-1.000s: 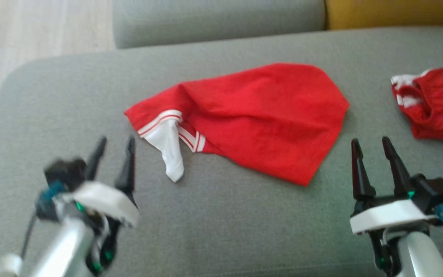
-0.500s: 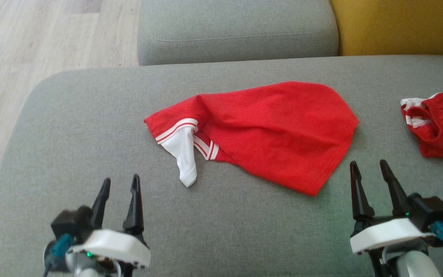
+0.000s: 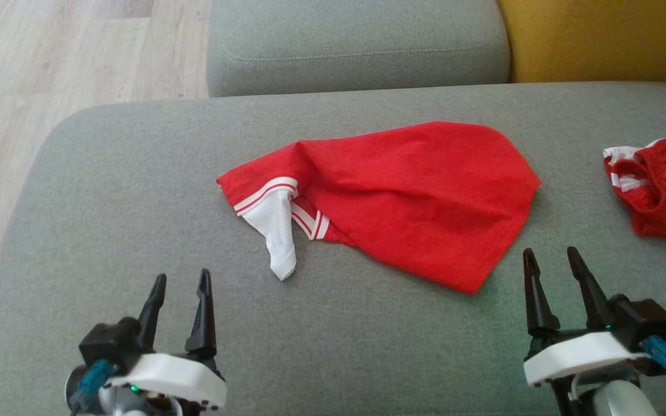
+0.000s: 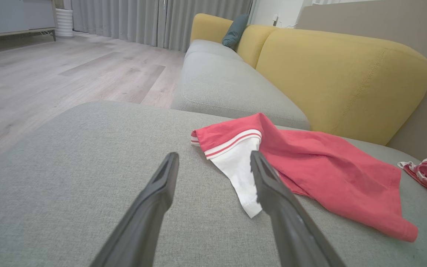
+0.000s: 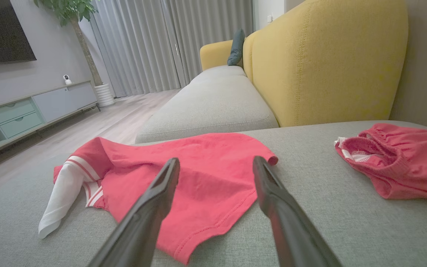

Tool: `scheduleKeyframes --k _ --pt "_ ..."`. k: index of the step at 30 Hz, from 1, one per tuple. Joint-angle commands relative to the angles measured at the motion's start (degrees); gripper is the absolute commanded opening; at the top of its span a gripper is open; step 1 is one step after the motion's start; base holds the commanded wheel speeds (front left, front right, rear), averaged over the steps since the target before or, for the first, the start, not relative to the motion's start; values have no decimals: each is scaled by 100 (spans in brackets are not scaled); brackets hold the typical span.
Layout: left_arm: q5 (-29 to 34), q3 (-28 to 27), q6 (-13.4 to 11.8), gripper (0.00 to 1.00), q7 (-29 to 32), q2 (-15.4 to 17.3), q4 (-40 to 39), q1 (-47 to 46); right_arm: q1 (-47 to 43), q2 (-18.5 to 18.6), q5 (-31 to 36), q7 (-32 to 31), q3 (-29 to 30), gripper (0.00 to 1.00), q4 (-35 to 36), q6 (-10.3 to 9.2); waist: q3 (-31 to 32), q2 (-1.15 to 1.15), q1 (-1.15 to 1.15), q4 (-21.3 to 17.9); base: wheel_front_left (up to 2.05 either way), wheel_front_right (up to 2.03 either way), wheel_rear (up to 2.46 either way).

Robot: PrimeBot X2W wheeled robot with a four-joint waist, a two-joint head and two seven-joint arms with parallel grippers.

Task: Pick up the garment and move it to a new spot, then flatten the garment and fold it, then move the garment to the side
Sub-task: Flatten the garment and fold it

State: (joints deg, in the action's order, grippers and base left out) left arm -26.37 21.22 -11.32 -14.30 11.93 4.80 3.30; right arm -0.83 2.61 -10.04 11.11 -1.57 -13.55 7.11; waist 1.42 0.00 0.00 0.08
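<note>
A red garment (image 3: 414, 190) with a white, red-striped sleeve lies loosely spread on the grey sofa cushion (image 3: 136, 190), its white sleeve tip pointing toward me. In the left wrist view the garment (image 4: 328, 170) lies just beyond my fingers; the right wrist view has the garment (image 5: 198, 167) ahead. My left gripper (image 3: 180, 282) hovers open at the lower left, short of the sleeve. My right gripper (image 3: 548, 257) hovers open at the lower right, just off the garment's near hem corner. Nothing is between either pair of fingers.
A second red piece with white trim (image 3: 659, 188) lies bunched at the right edge of the cushion. A grey seat cushion (image 3: 356, 43) and a yellow backrest (image 3: 599, 37) stand behind. Wooden floor (image 3: 38, 69) lies off the cushion's left edge.
The head camera tilted, so the whole picture shifted down and sharpened. Both grippers have drawn back a little toward me; the garment lies as before.
</note>
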Motion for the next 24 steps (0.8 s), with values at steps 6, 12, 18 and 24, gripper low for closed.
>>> scheduleKeyframes --k 6,12,18,24 --pt "113 -316 105 100 -70 -54 -94 -260 199 27 16 48 -140 100 143 37 -4 0 0 4 0 0 0" --pt "168 -383 186 100 -70 -103 -33 -272 206 27 20 39 -142 100 149 37 -29 0 0 6 0 0 0" --pt "275 -329 278 100 -70 -167 -21 -365 245 27 40 25 -173 100 216 37 -205 0 0 -86 0 0 0" --pt "422 -4 448 100 -36 -311 198 -756 465 27 98 7 -210 100 338 37 -657 0 0 -289 0 0 0"
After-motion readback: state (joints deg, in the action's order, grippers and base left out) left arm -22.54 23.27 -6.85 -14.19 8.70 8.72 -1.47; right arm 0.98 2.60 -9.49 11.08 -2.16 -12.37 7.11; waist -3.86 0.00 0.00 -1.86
